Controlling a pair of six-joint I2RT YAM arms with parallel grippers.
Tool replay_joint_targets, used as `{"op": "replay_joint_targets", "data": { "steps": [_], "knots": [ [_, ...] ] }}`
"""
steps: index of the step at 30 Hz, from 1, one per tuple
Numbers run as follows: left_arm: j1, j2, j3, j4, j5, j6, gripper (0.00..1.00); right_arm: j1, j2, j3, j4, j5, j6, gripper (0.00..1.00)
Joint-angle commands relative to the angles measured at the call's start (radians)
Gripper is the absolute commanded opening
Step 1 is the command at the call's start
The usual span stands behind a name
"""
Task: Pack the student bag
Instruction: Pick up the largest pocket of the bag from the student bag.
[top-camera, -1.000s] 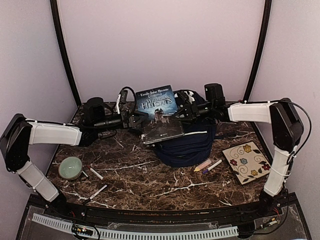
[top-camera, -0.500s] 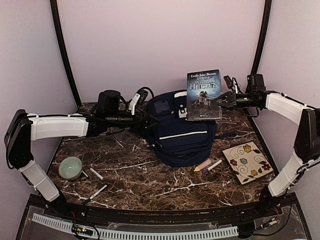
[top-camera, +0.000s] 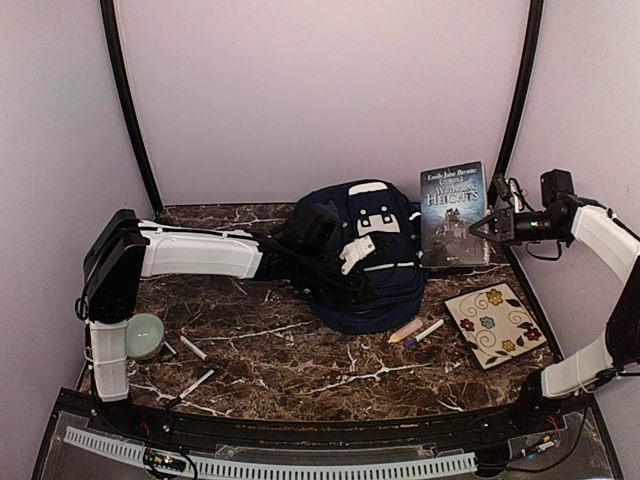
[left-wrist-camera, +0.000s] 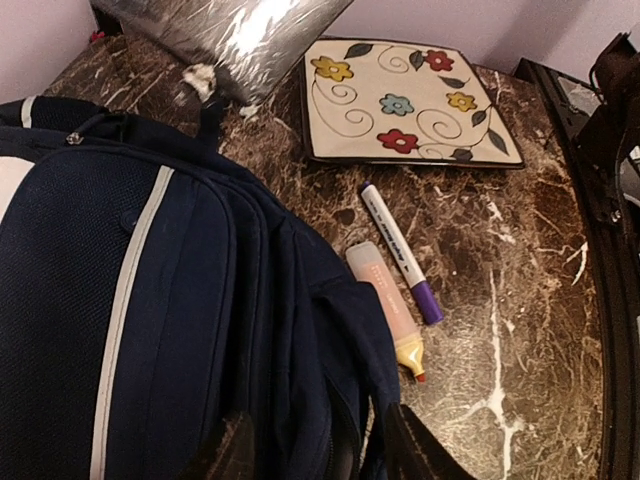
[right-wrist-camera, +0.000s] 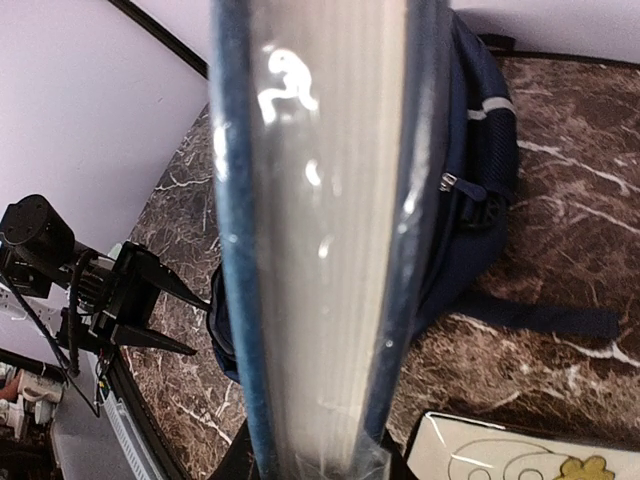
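Glossy book carried further right, clamped upright in right end effector, left end effector open at navy fabric student bag (white-trimmed)

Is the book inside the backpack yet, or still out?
Out. The book stands upright beside the student bag, held by the right gripper; the right wrist view shows its page edge between the fingers.

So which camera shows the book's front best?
The top external view: the book stands upright in the right gripper, cover and title facing the camera. The right wrist view shows only its page edge; the left wrist view shows just a blurry glimpse.
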Motion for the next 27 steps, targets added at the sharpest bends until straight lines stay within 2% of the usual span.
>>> {"op": "replay_joint_targets", "data": {
  "steps": [1,6,17,23,27],
  "knots": [
    [0.007,0.063,0.106,-0.090,0.005,0.066,0.49,-0.075,-0.059,-0.024,0.032,-0.070,-0.056,0.00],
    [0.007,0.154,0.194,-0.153,0.052,0.084,0.55,-0.106,-0.058,-0.040,0.025,-0.090,-0.065,0.00],
    [0.004,0.259,0.262,-0.132,-0.055,0.025,0.50,-0.114,-0.054,-0.080,0.074,-0.107,-0.035,0.00],
    [0.004,0.311,0.332,-0.181,-0.089,0.023,0.36,-0.116,-0.059,-0.078,0.069,-0.102,-0.036,0.00],
    [0.005,0.312,0.349,-0.194,-0.100,0.024,0.18,-0.116,-0.066,-0.076,0.056,-0.092,-0.039,0.00]
  ]
}}
